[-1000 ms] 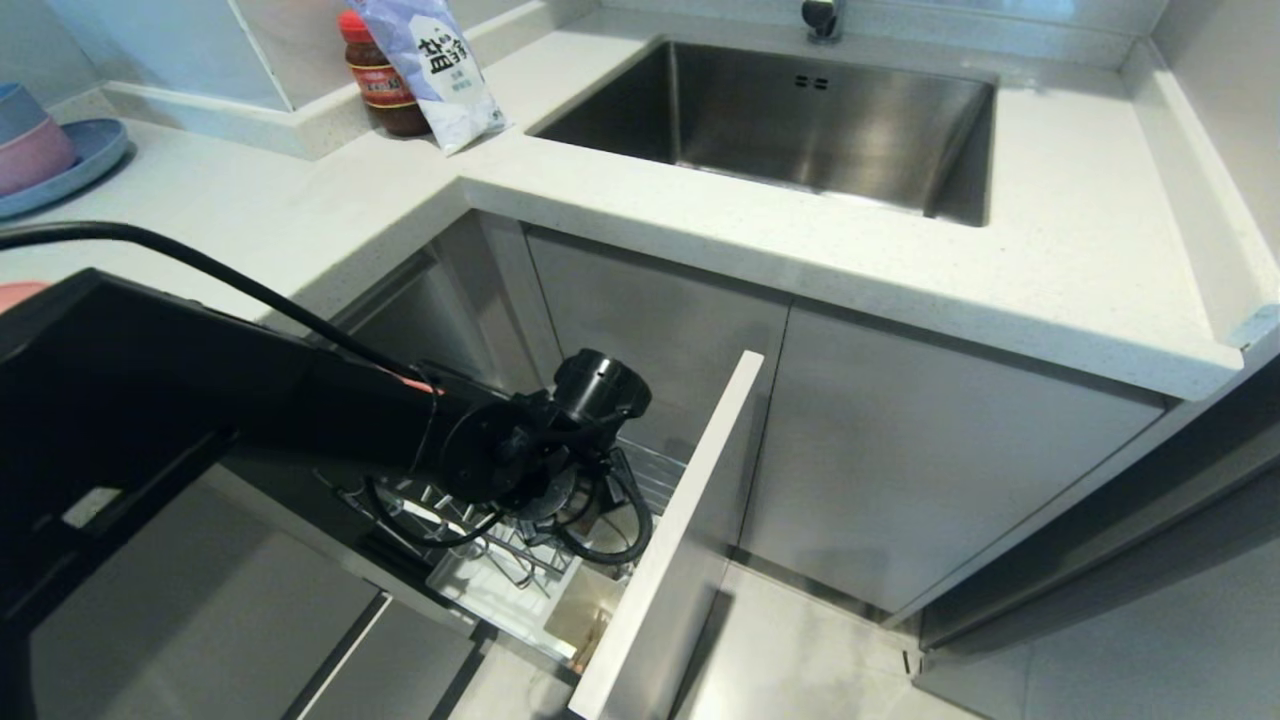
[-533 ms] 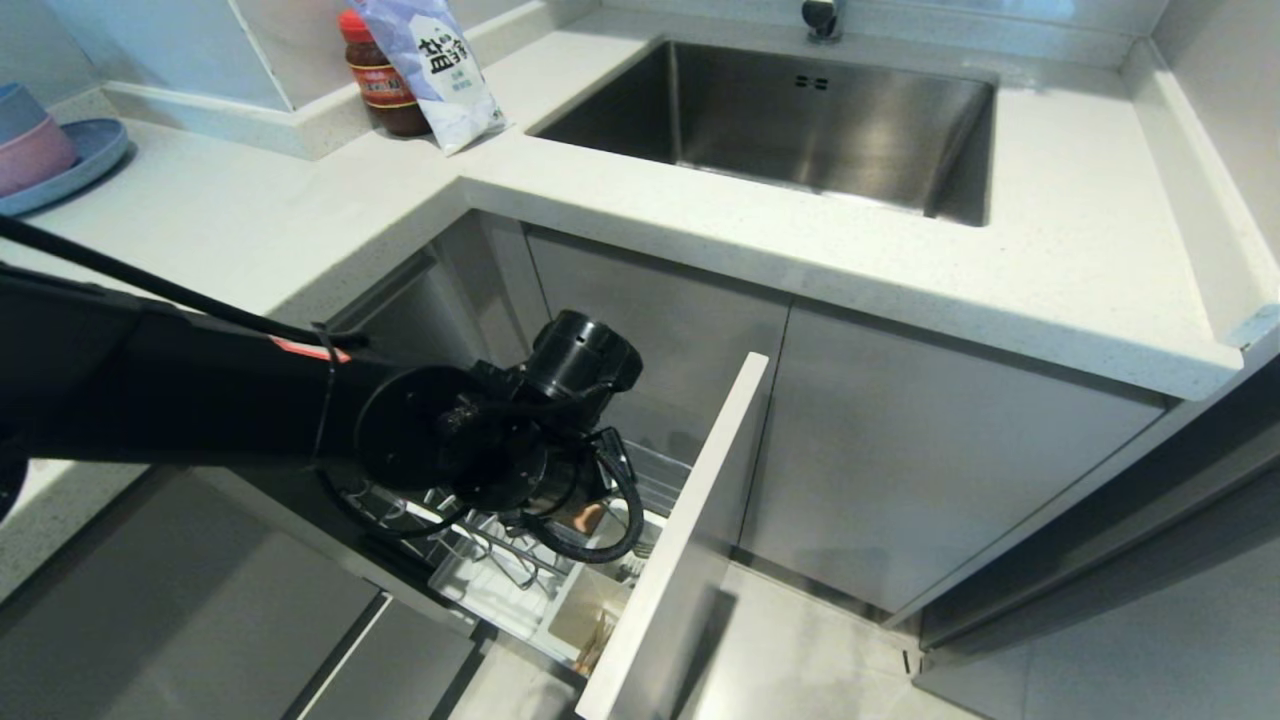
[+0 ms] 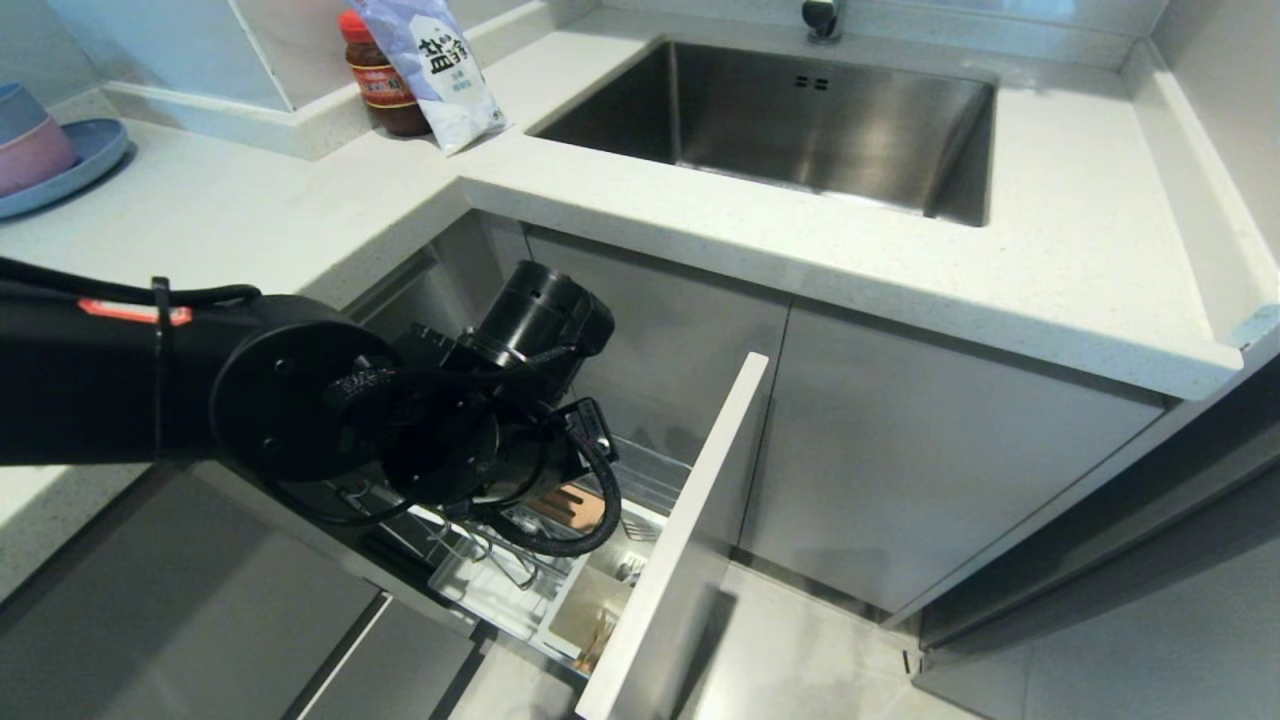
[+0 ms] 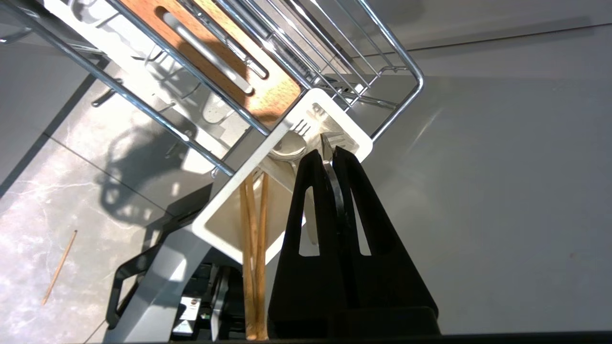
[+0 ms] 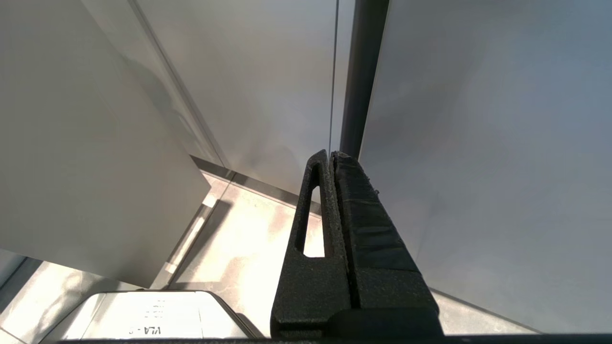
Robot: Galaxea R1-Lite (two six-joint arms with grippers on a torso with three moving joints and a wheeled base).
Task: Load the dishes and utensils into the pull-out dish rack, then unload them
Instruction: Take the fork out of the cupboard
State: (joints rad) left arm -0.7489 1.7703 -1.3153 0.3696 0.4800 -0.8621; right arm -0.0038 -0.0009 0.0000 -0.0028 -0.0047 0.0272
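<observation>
Over the white cutlery holder (image 4: 282,191) of the pull-out dish rack (image 4: 397,67), my left gripper (image 4: 329,152) is clamped on the fork (image 4: 334,191), gripped by the tined end with its handle down, clear of the chopsticks (image 4: 253,248) standing alongside. Right gripper (image 5: 331,155) hangs pinched together, empty.

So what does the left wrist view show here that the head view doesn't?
Only the left wrist view: the left gripper shut on the fork, and a stray stick on the floor. Only the head view: the sink, countertop, sauce jar. Both: the dish rack, its white cutlery holder and the chopsticks.
</observation>
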